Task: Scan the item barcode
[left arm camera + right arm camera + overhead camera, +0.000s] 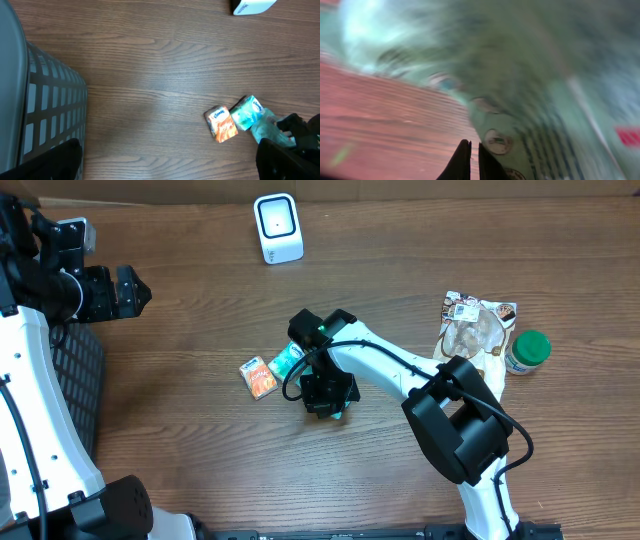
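The left gripper (140, 290) is hanging wide open, well apart from everything. Just beside the orange plastic-wrapped tissue pack (260, 377), the teal plastic-wrapped tissue pack (286, 359) is lying on the table, and the right gripper (472, 155) is pinching narrowly, apparently on thin wrapper only. That film may be slipping free during the lift.

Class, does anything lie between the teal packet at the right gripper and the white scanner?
Nothing visible does. Only bare brown wooden table lies between the teal plastic packet and the white box-shaped scanner; the small orange packet sits beside it, off that path.
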{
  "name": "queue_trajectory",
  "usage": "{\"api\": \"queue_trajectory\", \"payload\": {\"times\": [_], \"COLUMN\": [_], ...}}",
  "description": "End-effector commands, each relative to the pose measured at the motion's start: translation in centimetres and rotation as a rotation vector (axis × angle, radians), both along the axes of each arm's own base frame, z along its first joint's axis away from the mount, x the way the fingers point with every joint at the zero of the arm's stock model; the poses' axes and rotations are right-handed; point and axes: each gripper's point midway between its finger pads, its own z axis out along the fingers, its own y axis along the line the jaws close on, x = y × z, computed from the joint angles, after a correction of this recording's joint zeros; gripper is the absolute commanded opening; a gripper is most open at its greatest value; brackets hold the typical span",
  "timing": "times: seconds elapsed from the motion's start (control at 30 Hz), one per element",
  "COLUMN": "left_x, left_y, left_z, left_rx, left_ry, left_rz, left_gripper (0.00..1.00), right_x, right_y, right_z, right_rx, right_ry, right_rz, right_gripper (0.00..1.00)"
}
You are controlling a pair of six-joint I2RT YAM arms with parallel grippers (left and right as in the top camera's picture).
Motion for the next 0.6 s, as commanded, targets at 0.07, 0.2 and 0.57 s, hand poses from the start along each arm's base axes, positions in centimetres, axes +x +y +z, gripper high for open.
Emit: {"api": "queue_trajectory", "payload": {"times": [0.07,0.2,0.57], "left_x": [0.2,0.2,0.2], "left_y": [-0.2,-0.2,-0.2], "left_z": [0.4,0.4,0.4], "left_rx": [0.011,0.012,0.011], "left_ry": [-0.014,-0.014,-0.014], "left_rz": [-0.023,-0.024,-0.024], "left_gripper": [1.00,0.99,0.99], "right_x": [1.7,2.6,5.1], "right_y": [-4.3,-6.1,-5.0], "right_z": [-0.5,-0.4,5.9], "right_rx": [-0.175,-0.190,0.168], "right_ry": [-0.062,-0.057,-0.119], "right_rz": [-0.020,-0.029,0.168], "right_gripper": [0.06,0.06,0.04]}}
